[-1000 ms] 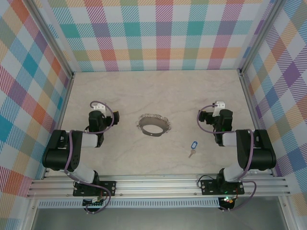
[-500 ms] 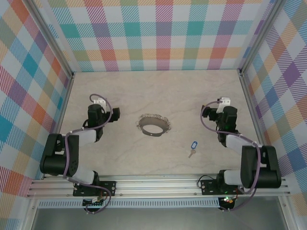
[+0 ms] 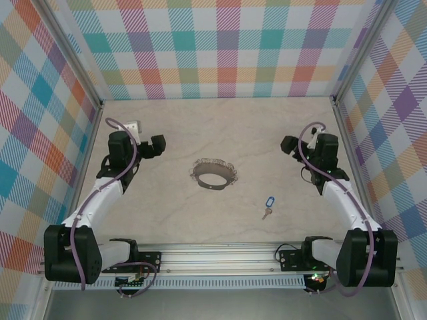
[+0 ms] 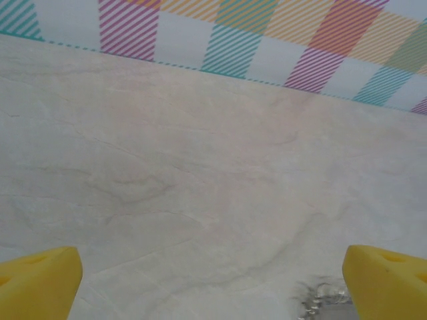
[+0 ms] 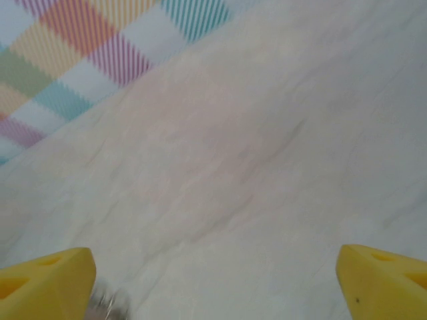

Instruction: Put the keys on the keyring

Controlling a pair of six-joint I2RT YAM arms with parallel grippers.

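Approaching: nothing touched yet; picking up the keys [image 3: 268, 205] looks like the step in hand
Left fingers [image 4: 40, 283]: spread wide, grasping nothing
Right fingers [image 5: 383, 280]: spread wide, grasping nothing
Keys: flat on the bench [image 3: 167, 220], lower right of centre in the top view, apart from the keyring [image 3: 213, 187] at centre
Advice: right arm [image 3: 347, 200] sits nearer; descend over the blue tag [image 3: 269, 200], pinch its edges squarely

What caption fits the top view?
Left gripper and right gripper open, flanking the keyring; key lies apart, nearer the right.
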